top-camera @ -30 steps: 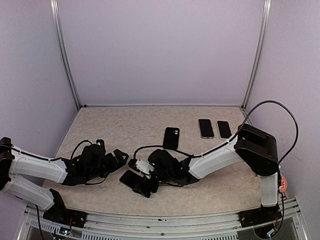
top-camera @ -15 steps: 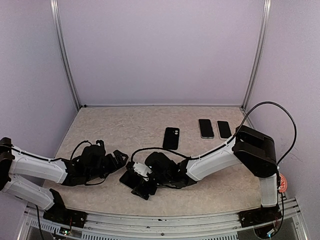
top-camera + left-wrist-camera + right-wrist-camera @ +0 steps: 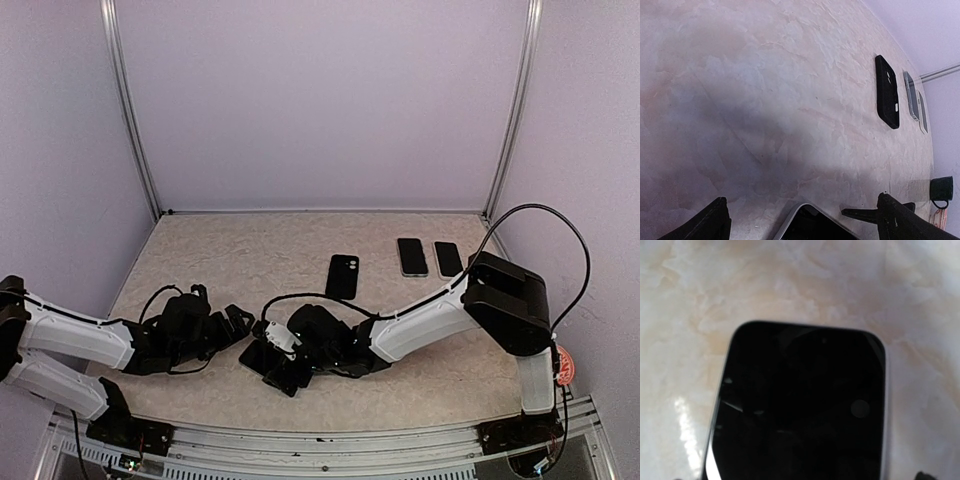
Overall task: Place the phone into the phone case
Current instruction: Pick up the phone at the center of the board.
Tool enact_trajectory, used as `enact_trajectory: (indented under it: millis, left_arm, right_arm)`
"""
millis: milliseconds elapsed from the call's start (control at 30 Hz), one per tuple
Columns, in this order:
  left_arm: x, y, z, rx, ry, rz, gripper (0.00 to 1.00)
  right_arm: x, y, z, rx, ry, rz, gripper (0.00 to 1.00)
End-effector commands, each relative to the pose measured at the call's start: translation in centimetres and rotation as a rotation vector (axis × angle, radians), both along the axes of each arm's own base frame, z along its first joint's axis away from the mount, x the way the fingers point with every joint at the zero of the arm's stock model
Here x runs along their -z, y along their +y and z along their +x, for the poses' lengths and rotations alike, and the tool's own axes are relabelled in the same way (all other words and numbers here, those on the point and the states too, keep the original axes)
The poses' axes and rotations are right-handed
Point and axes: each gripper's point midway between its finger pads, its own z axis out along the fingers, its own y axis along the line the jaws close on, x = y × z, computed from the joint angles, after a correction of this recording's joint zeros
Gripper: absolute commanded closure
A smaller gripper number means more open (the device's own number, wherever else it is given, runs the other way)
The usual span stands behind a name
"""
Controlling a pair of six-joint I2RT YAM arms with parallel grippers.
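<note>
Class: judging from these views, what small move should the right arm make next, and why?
Probably close the right gripper to grasp the phone. It lies screen-up directly beneath, edged by a pale rim that looks like its own metal frame.

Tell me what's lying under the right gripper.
A dark-screened phone with a pale rim, flat on the table. The right gripper covers one end, so that part is hidden.

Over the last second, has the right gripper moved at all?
Yes. Seen from above, the right gripper has crept slightly left, widening its gap from the black phone lying mid-table.
</note>
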Motion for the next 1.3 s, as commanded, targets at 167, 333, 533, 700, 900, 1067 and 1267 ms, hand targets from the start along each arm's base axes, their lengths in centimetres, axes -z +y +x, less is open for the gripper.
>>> enact_trajectory:
  millis: [167,333,533,700,900,1067,1267]
  left_arm:
    - [0.0,0.4,-0.1,-0.012,-0.004,-0.011,0.01]
    - [-0.2,0.6,0.0,-0.019,-0.011,-0.013,0.01]
    - [-0.1,0.5,0.0,-0.018,-0.009,-0.015,0.01]
    - [-0.1,0.5,0.0,-0.018,-0.008,-0.014,0.01]
    - [-0.1,0.7,-0.1,-0.023,-0.008,-0.012,0.01]
    - [0.0,0.6,-0.1,-0.02,-0.005,-0.017,0.01]
    - [0.3,0.5,-0.2,-0.016,0.001,-0.015,0.01]
  right_arm:
    - [2.8,-0.8,-0.5,0.002,0.019,-0.084,0.06]
    - [3.6,-1.5,-0.3,0.011,0.0,-0.122,0.07]
    - [3.6,-1.4,-0.5,-0.002,0.007,-0.12,0.12]
    - [3.5,-1.2,-0.7,-0.018,0.01,-0.122,0.2]
    - [3.0,-1.2,-0.7,-0.032,-0.008,-0.119,0.32]
    - [2.2,-1.1,-0.6,-0.048,-0.031,-0.106,0.36]
    - [1.2,-1.0,-0.6,-0.054,-0.049,-0.084,0.41]
